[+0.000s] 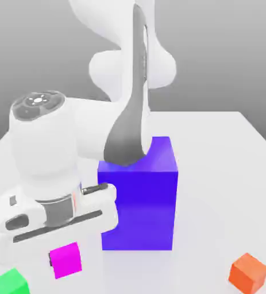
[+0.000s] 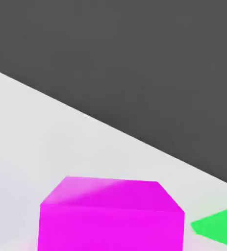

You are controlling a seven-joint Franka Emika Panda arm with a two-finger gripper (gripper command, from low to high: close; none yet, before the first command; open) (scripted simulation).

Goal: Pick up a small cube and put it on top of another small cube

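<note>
Here, one small magenta cube [image 1: 65, 259] is held above the white table [image 1: 215, 172] near the front, in the gripper [image 1: 43, 244], whose fingers are closed on it. One green cube [image 1: 10, 283] lies left, one orange cube [image 1: 249, 273] right, one big blue-violet block [image 1: 139, 198] behind.

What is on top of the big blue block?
No cube sits on the big blue block. The robot's grey and white arm passes in front of its top left corner, hiding that part of the top.

Glossy magenta small cube [image 1: 65, 259], smooth matt white table [image 1: 215, 172]
</note>
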